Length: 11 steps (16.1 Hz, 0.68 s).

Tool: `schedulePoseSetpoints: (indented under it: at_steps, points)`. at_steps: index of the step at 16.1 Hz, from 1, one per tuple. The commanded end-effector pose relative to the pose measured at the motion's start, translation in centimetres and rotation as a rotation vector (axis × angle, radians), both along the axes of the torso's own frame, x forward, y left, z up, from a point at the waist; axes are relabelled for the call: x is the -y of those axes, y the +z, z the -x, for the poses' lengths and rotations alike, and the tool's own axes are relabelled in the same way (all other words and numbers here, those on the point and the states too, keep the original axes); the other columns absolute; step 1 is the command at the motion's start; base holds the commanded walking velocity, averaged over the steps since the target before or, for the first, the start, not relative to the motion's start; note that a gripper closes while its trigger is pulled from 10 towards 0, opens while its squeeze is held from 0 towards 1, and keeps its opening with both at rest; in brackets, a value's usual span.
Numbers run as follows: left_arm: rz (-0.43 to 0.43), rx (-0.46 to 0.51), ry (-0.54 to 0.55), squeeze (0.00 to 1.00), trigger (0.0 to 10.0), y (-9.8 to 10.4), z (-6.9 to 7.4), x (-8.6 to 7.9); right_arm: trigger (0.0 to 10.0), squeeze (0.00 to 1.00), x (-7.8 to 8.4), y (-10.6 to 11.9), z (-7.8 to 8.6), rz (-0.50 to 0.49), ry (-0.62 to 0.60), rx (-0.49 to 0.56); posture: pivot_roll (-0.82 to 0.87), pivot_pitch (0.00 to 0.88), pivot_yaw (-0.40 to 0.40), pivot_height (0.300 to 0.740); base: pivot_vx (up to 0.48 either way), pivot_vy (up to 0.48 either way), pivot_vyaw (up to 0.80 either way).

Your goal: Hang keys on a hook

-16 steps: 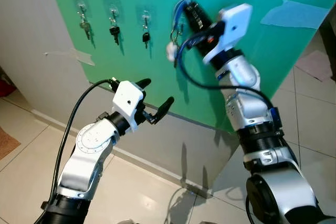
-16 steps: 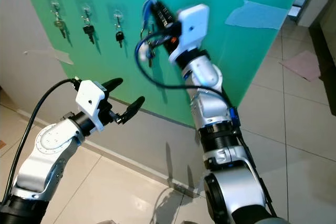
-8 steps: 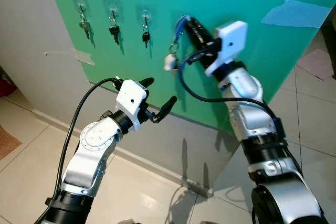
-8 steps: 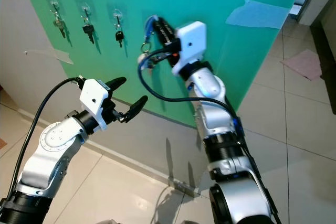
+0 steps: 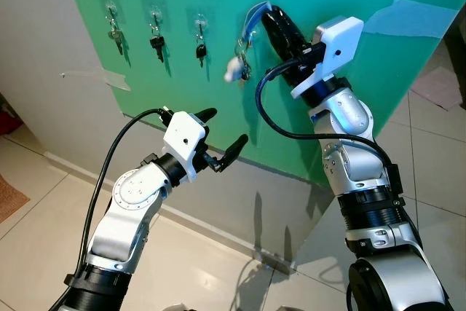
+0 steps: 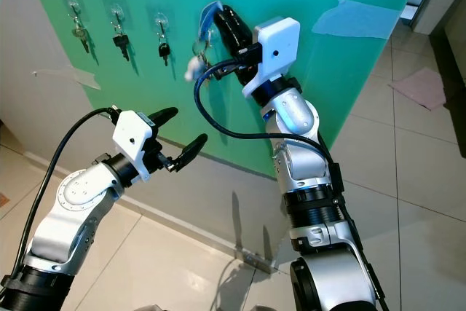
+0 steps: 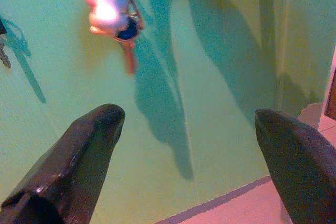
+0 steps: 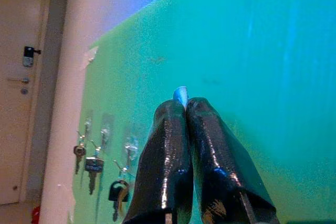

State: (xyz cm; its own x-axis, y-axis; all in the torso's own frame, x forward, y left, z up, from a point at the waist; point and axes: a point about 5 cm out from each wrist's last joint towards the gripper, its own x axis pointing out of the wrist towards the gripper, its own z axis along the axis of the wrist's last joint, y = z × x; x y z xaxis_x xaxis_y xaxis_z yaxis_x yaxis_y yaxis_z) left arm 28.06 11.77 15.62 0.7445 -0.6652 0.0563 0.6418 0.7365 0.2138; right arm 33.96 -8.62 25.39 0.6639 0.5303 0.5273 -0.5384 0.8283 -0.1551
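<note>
Right hand (image 5: 268, 16) — fingers pressed together on a blue strap (image 5: 251, 16) — holds the keys (image 5: 237, 67) against the green board (image 5: 378, 71); left hand (image 5: 222, 136) spread below them.

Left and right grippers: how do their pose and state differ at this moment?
The left gripper is open, holding nothing, low before the green board. The right gripper is raised against the board, shut on the blue strap of the key bunch. Both have long black fingers.
</note>
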Motion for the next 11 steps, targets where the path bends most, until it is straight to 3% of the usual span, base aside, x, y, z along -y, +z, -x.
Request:
schedulePoseSetpoints:
  at_steps: [1,11]
  points:
    - [-0.009,0.006,-0.011,0.0,10.0,-0.02,0.21,0.28,10.0,0.0,-0.43,1.46,0.26,-0.013,0.032,0.045,-0.09,0.0,0.014,0.74,0.0,0.0,0.0]
    - [-0.018,-0.001,-0.027,0.0,10.0,-0.14,0.38,0.25,10.0,0.0,0.04,1.27,0.46,-0.036,0.014,0.025,-0.09,0.0,0.023,0.74,0.0,0.0,0.0]
